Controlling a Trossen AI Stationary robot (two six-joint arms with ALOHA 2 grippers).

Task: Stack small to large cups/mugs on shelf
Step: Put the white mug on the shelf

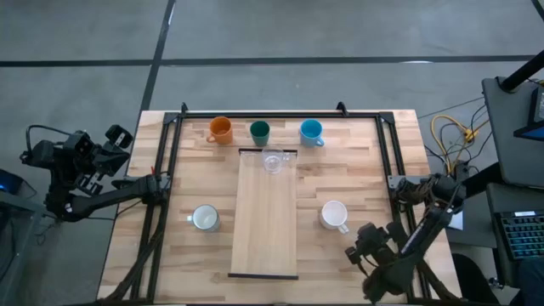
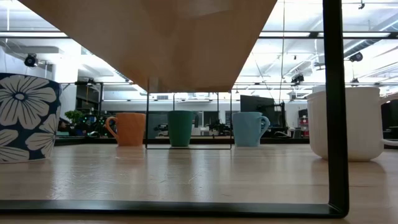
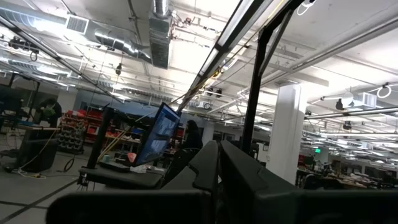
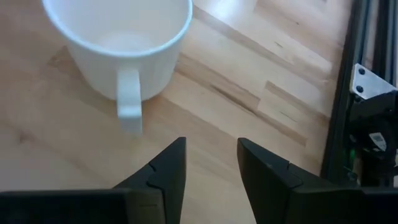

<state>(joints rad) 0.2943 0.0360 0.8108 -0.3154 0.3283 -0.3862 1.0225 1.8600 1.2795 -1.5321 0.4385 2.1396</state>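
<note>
No lettering, label, brand or number can be read anywhere in these views. The mugs, the shelf, the counter and the room's distant screens and signs show nothing legible.

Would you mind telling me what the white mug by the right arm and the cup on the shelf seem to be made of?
The white mug looks like glazed ceramic: opaque, thick-walled, with a smooth, faintly shiny rim. The cup on the shelf looks like clear glass, since the pale wood shows through it. The shelf itself appears to be smooth light wood with visible grain.
</note>
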